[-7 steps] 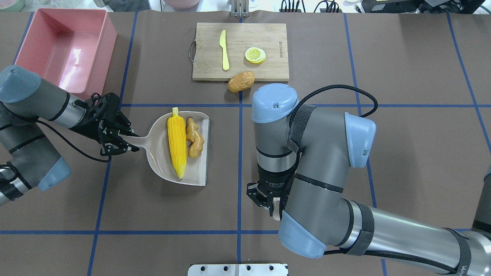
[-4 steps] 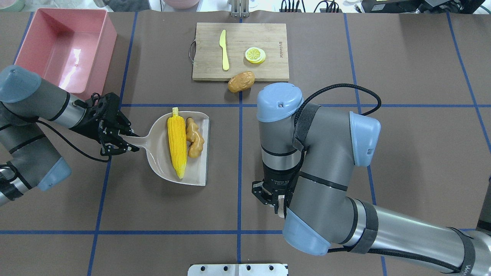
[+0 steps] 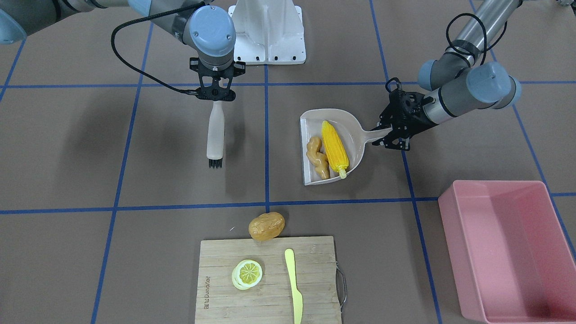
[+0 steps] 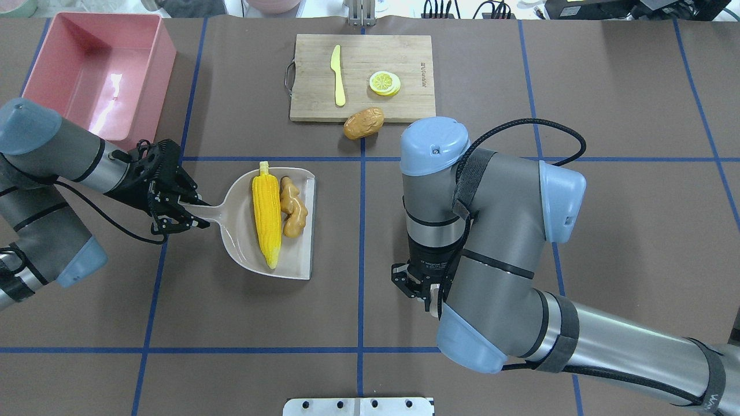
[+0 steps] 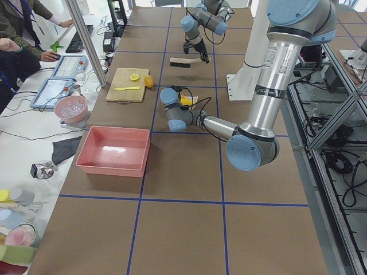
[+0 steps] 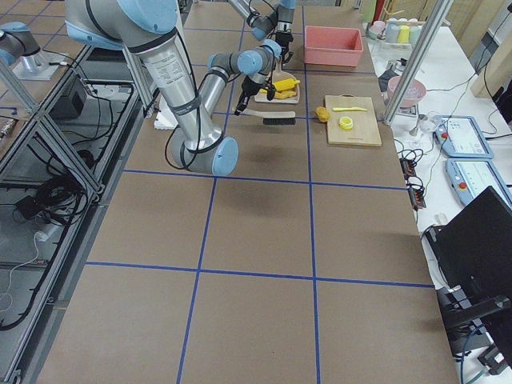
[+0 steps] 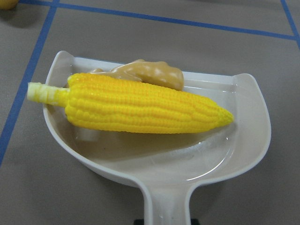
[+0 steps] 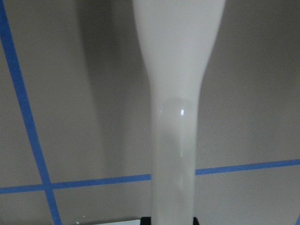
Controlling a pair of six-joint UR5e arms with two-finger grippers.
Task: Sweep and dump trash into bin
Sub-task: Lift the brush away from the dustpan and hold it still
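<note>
Corn cob [image 4: 267, 216]: lies crosswise in the dustpan [image 4: 238, 193], touching the ginger root [image 4: 293, 211].
Ginger root: in the dustpan, between the cob and the open lip.
Potato [image 4: 363, 123]: on the table outside the dustpan, against the cutting board [image 4: 364, 52].
Bin [image 4: 92, 75]: well apart from the dustpan, on its handle side.
Left gripper [image 4: 186, 212]: jaws clamped on the dustpan's handle.
Right gripper [image 3: 216, 96]: apart from the dustpan's lip side, jaws gripping the brush [image 3: 215, 135] handle, with the brush held clear of the table.
</note>
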